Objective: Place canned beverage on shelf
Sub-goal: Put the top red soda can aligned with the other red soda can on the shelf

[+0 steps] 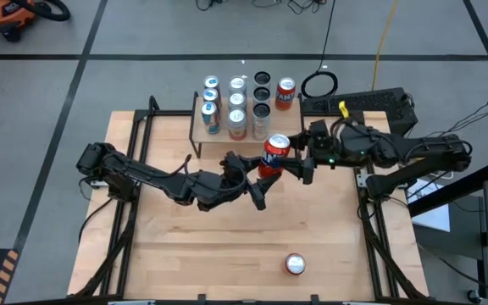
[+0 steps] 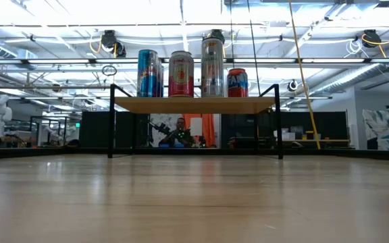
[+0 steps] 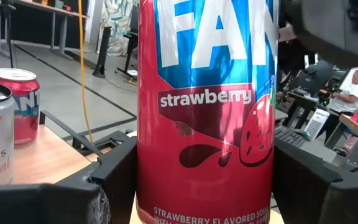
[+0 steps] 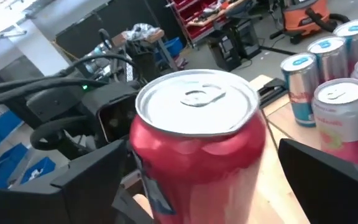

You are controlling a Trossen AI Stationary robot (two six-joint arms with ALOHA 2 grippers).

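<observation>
You have a wooden table bearing the shelf at its far edge and one can near its front edge.

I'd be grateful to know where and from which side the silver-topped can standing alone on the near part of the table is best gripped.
Grip the lone upright silver-topped can across its round side wall at mid-height, coming in level from the open tabletop. It stands upright, apart from everything else, so both sides look free.
</observation>
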